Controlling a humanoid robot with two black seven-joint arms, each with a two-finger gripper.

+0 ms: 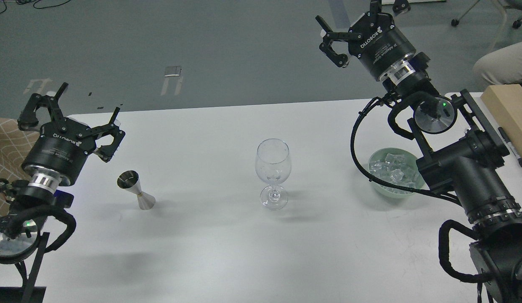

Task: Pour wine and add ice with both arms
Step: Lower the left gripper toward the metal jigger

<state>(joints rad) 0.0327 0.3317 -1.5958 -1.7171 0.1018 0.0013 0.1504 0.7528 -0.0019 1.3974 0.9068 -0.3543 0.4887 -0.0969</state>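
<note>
**Head view: both arms raised, nothing grasped yet**

Left jaws stand apart and empty, above the tabletop. Steel jigger stands upright just below and right of them. Right jaws also apart and empty, high beyond the far edge. Ice lies heaped in a green bowl, well below them, partly behind the right arm. Wine glass stands upright and looks empty, between the two.

Judgement: first step is taking the jigger. Bring the left jaws down around its narrow waist, close squarely, lift level, tip slowly over the glass rim. Risk: a glancing touch topples the jigger.
</note>
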